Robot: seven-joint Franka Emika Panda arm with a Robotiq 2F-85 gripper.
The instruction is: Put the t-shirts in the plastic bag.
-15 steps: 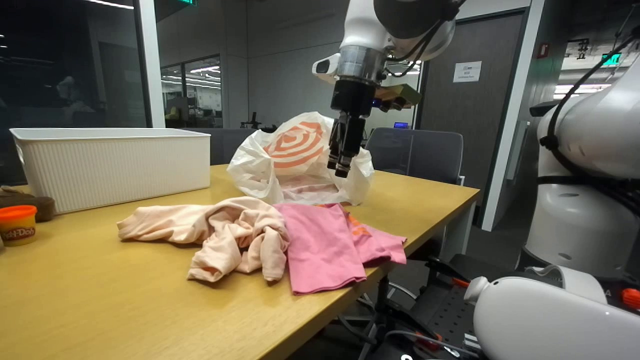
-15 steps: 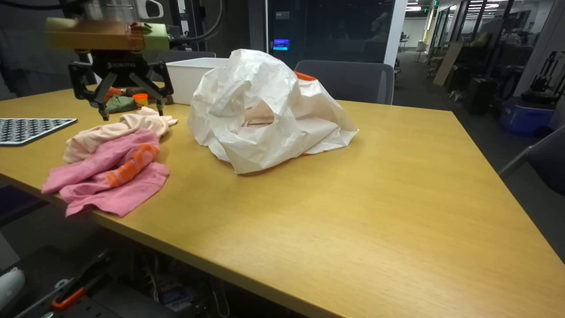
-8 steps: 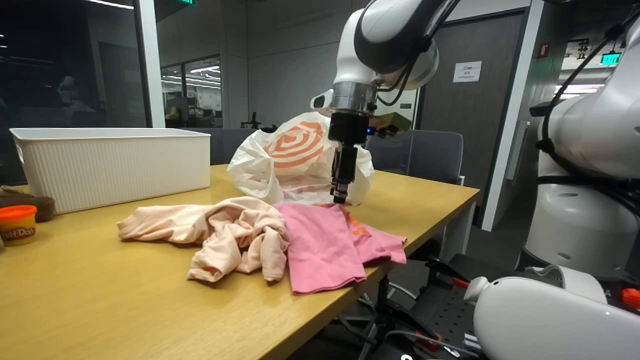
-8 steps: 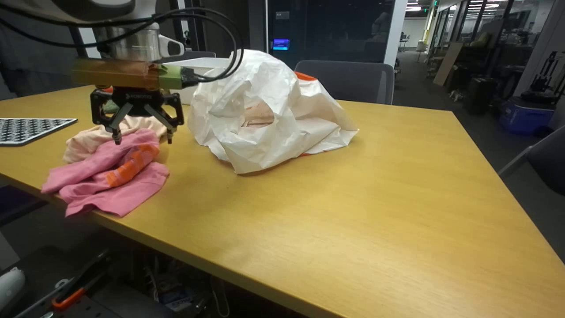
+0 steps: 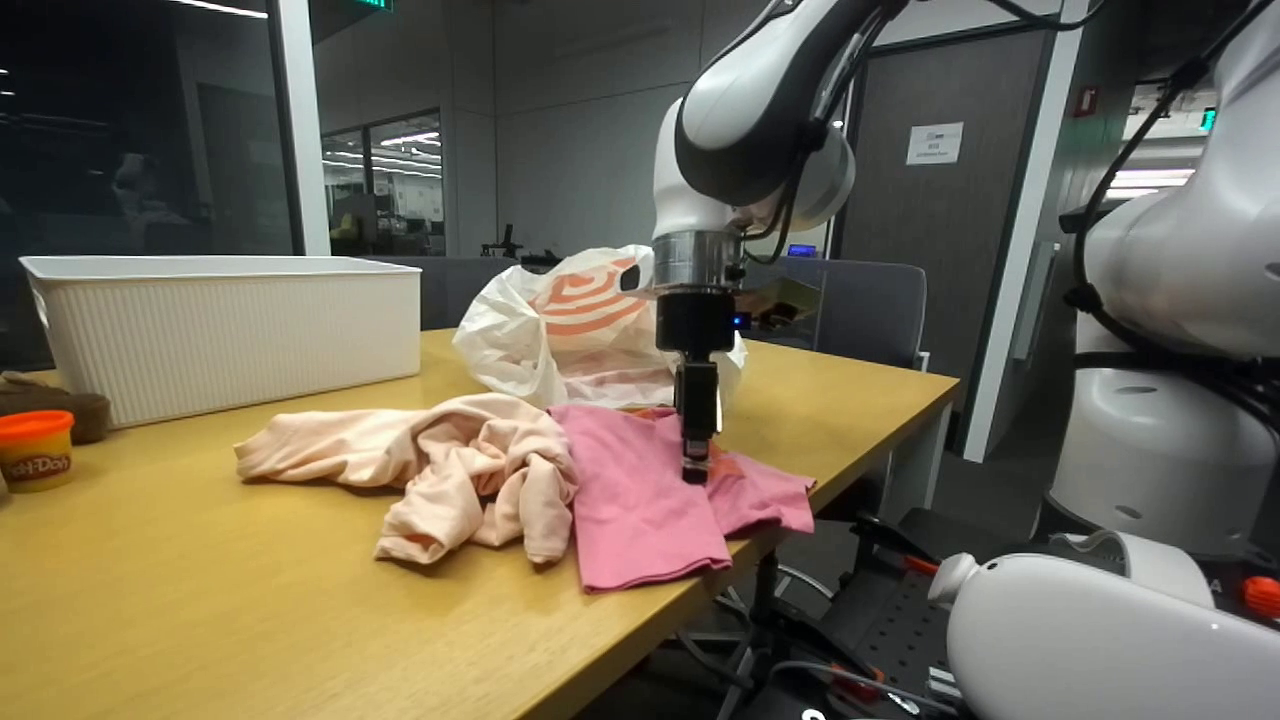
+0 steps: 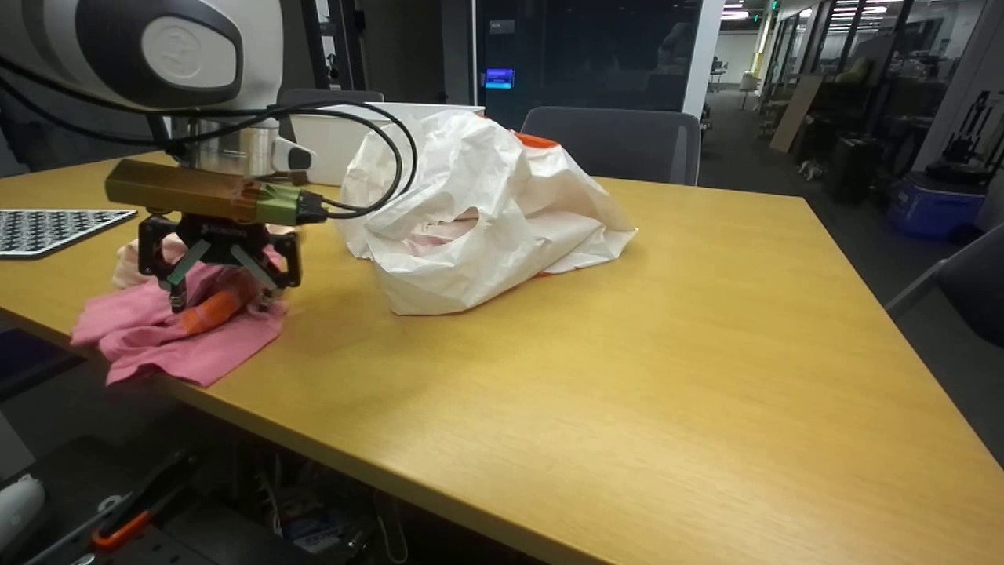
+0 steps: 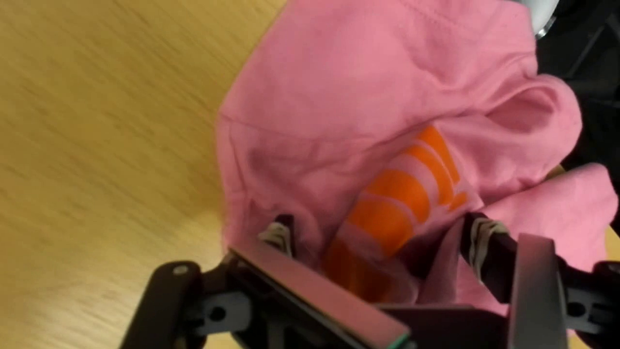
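Observation:
The pink t-shirt point(image 5: 640, 520) with an orange print lies crumpled at the table edge; it also shows in an exterior view point(image 6: 180, 357) and in the wrist view point(image 7: 334, 87). My gripper point(image 5: 695, 470) points down onto it; in an exterior view the gripper point(image 6: 223, 304) has its fingers spread. In the wrist view the gripper point(image 7: 380, 220) is open, its fingertips at the cloth on either side of the print. The peach t-shirt point(image 5: 480, 460) lies beside the pink one. The white plastic bag point(image 6: 510, 196) stands behind them, and something pinkish shows in its opening.
A white ribbed bin point(image 5: 240, 330) stands at the back. An orange-lidded Play-Doh tub point(image 5: 35, 455) and a brown object point(image 5: 85, 410) are near it. A black-and-white patterned board point(image 6: 63, 227) lies on the table. The pink t-shirt lies at the table's edge.
My gripper has come down from above onto the pink t-shirt, staying open. The plastic bag has sagged and shifted slightly. The pink t-shirt has shifted slightly.

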